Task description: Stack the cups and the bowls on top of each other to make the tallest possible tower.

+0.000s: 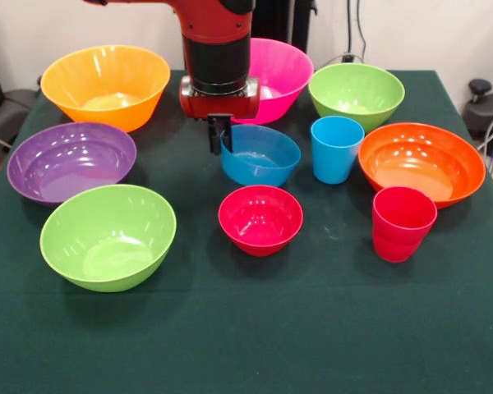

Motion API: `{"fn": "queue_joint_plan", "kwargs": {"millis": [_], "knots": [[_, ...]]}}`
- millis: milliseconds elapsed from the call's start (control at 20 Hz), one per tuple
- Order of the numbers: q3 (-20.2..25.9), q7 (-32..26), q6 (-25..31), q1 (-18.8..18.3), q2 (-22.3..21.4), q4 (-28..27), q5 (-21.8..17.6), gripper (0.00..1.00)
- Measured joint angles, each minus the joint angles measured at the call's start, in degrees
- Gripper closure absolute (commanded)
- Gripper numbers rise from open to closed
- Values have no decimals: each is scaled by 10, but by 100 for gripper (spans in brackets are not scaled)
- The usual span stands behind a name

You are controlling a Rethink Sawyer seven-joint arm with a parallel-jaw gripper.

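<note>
Hanging low over the middle of the worktop (246, 345), the pincer (219, 135) sits right at the rim of the blue bowl (260, 154), and it is closed. Nothing is stacked yet: the blue cup (336, 148) and red cup (403, 222) stand toward the right edge, and the small red bowl (260, 219) sits nearer the front edge. If the pincer pushes down on that rim, the blue bowl could tip or slide; the arm also hides part of the pink bowl (283, 75).

Two cups (337, 148) right of the small bowls (260, 154), larger bowls (107, 236) all around.
</note>
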Motion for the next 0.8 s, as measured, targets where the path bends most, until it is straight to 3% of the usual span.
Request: {"fn": "queue_joint_plan", "kwargs": {"millis": [800], "knots": [[8,0,65,-9,-8,-13,2,100]]}}
